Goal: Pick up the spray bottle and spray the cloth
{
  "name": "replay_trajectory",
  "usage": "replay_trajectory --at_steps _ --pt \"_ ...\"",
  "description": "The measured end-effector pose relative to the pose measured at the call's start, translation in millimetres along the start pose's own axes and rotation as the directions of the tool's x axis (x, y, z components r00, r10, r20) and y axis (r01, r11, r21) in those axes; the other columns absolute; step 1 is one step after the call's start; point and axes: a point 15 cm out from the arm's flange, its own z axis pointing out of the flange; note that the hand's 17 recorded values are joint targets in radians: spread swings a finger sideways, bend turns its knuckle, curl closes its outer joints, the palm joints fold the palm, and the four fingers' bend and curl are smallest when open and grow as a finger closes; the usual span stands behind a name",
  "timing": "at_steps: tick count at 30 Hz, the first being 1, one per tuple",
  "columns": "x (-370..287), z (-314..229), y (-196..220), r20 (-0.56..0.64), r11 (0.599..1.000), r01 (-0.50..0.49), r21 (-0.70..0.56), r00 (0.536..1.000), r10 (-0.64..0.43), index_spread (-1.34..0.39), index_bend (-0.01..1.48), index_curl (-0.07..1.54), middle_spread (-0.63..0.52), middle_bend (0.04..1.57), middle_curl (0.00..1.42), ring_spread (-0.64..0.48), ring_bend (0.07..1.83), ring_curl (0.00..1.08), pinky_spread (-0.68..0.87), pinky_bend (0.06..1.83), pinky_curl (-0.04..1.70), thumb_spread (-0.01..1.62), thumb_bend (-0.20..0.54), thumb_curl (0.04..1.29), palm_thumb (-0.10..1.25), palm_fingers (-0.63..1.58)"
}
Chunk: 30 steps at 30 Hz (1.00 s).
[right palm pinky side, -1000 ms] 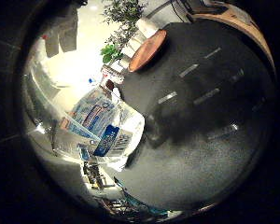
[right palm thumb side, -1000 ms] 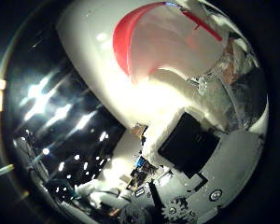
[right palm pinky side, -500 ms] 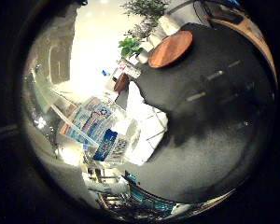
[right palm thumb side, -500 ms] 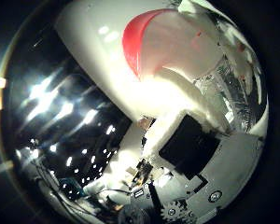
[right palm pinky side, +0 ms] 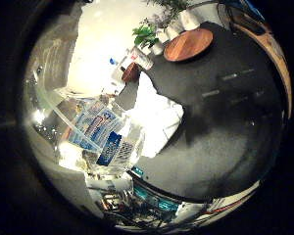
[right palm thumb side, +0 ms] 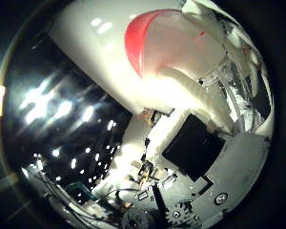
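Clearly the pick-up part looks done: the spray bottle (right palm pinky side: 105, 142) fills the lower left of the little finger side view, its clear body and blue-and-white label pressed close against the palm, and in the thumb side view its white head with the red trigger piece takes up the upper half of the frame. The hand (right palm thumb side: 205, 157) shows at the lower right of that view as white and black parts, with a white finger lying across the bottle's neck just under the red piece, so I judge it to be grasping the bottle, though the far side of the grip is hidden. The cloth (right palm pinky side: 159, 115), white and crumpled, lies on the dark table (right palm pinky side: 225, 137) near the middle of the little finger side view, just beyond the bottle and to its right, up against it in the view. A round wooden board (right palm pinky side: 188, 44) and a potted plant (right palm pinky side: 147, 34) sit toward the upper part of that frame, at the table's far edge. What is left, as I read it, is aiming the nozzle at the cloth and squeezing the trigger; no spray is visible, and I cannot tell where the nozzle points
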Motion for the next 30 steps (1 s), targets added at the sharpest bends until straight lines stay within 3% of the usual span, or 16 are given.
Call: replay_trajectory --at_steps 9,23,30 --pt "-3 11 21 -0.065 0.989 0.006 -0.149 0.998 -0.016 -0.37 0.77 0.97 -0.26 1.04 0.98 -0.24 1.31 0.69 -0.34 0.99 1.14 1.25 -0.013 0.39 0.81 1.06" --pt "-8 16 40 -0.166 0.949 0.039 -0.313 0.982 -0.095 -0.34 0.90 0.96 -0.26 1.08 1.04 -0.24 1.35 0.74 -0.31 1.05 1.23 1.13 -0.013 0.51 0.88 1.08" --pt "-12 17 36 -0.187 0.941 0.042 -0.336 0.976 -0.110 -0.31 0.94 0.94 -0.26 1.10 1.05 -0.24 1.35 0.75 -0.29 1.06 1.26 1.09 -0.015 0.57 0.88 1.08"
